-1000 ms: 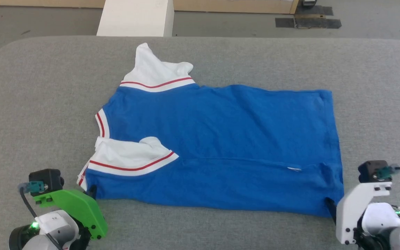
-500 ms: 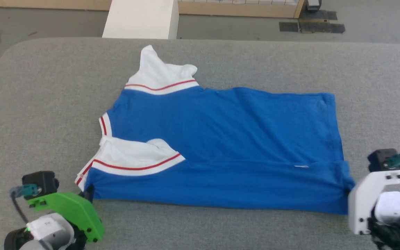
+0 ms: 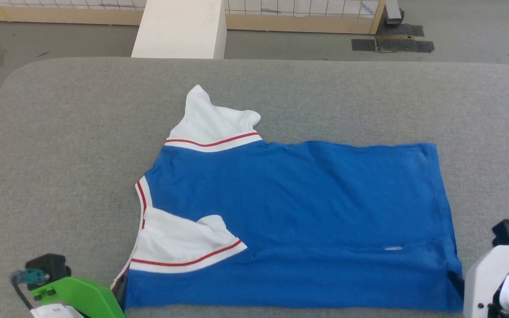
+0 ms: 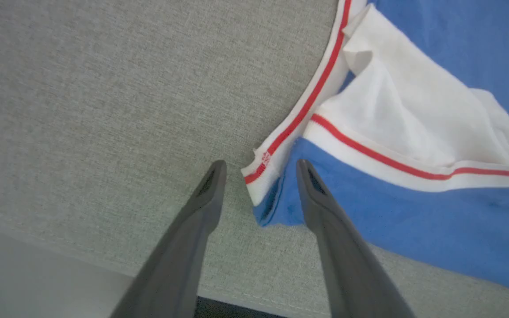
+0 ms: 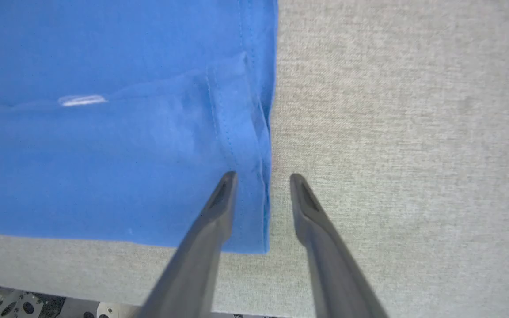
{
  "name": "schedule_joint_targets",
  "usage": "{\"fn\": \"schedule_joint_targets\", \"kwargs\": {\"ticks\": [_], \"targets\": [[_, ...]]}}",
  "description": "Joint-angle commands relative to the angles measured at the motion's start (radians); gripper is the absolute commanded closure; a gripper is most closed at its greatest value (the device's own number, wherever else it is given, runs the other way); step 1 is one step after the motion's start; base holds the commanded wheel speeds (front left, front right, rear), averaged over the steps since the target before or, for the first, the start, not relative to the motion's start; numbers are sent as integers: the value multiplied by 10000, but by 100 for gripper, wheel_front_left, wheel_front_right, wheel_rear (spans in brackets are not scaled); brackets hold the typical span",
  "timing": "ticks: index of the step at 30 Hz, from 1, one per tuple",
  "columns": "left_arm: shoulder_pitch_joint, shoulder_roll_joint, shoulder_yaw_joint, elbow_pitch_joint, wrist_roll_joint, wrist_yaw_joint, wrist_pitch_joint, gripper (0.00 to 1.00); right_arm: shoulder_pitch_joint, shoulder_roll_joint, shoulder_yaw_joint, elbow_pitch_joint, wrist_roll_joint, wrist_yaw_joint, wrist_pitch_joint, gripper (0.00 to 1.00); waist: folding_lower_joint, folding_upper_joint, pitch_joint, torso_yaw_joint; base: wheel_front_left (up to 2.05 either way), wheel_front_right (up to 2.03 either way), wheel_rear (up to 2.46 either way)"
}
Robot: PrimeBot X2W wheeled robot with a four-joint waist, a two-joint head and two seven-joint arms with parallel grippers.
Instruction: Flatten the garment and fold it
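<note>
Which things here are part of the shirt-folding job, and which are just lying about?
Part of the job: the blue T-shirt; the left gripper and right gripper, both open at its near corners; the grey table it lies on.
Just lying about: the white block, the black floor patches and the wood-framed mesh fence beyond the table.

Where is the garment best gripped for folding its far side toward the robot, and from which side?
Likely the far white sleeve with the left tool and the far hem corner with the right tool, coming from the far side: the sleeve sticks out from the garment, and both edges lie free.
</note>
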Motion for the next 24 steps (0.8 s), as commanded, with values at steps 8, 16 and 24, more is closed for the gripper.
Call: {"fn": "schedule_joint_targets", "kwargs": {"ticks": [8,16,24], "targets": [[-2032,551,149,-303,1102,-725,-1392,0,-1270,149,-618,-973,239,-19,-1135,0,0,0,21,-103,0,0,0],[-5690,298,-925,1499,1738,-2412,-1776,0,-3207,124,-764,-1087,-1,-19,-1597,0,0,0,836,-252,0,0,0],[-9576,-567,-1736,4826,1867,-3583,-1098,0,-4562,125,-370,-850,-223,-19,-1518,0,0,0,2355,-551,0,0,0]]}}
